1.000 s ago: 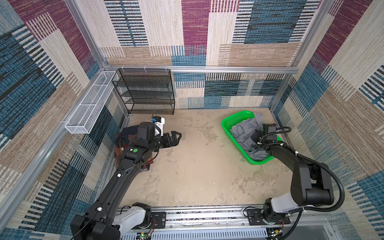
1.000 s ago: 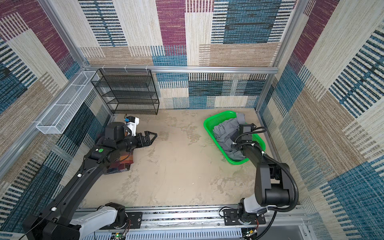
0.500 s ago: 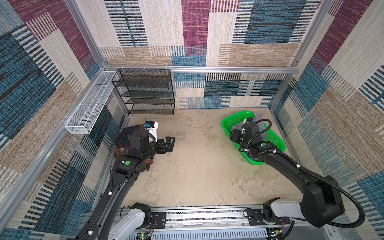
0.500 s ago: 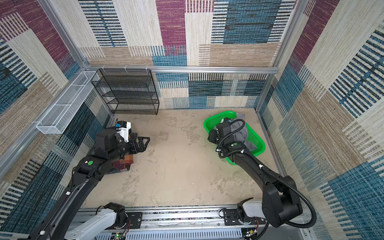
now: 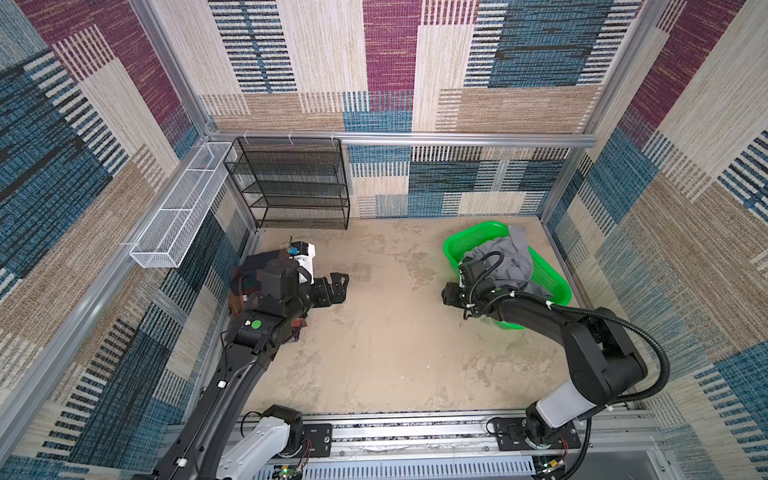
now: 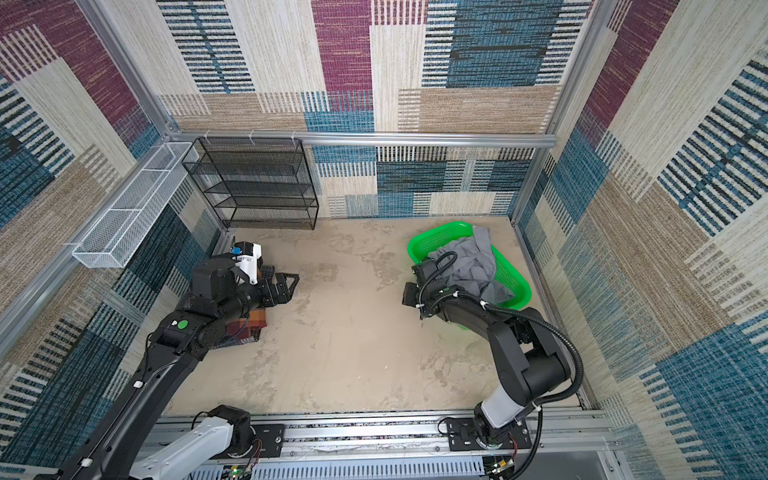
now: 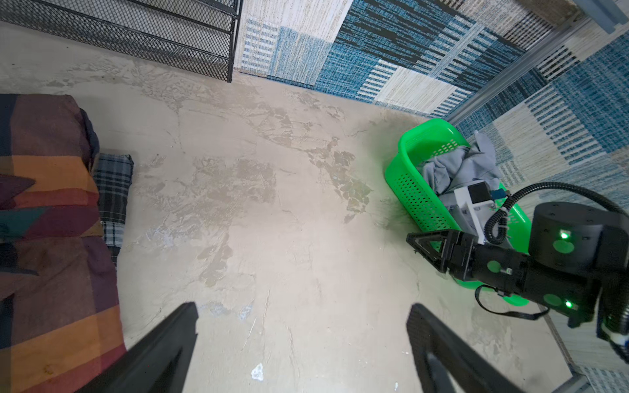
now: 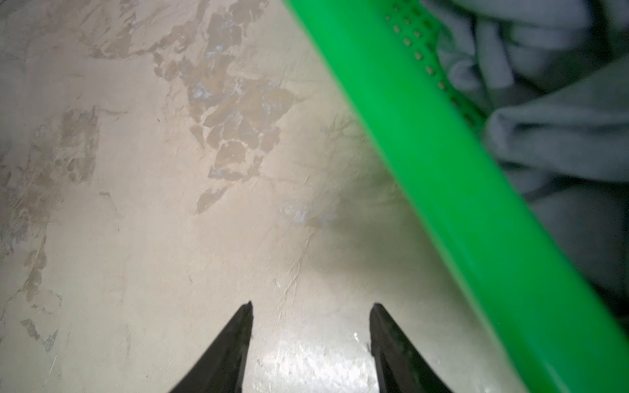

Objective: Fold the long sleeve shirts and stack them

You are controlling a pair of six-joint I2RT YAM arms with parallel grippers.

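Gray shirt (image 5: 507, 262), crumpled in green basket (image 5: 469, 239) at right of table (image 5: 395, 332); plaid shirt (image 7: 51, 204), folded at left; left pincer (image 7: 302, 306) wide open, empty; right pincer (image 8: 311, 304) part-open, empty, just outside basket rim — risk: closing on rim, not cloth, would drag the basket.

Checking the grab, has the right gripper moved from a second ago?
Yes: the right gripper has pulled out of the green basket, leftward past its rim, jaws open and empty.
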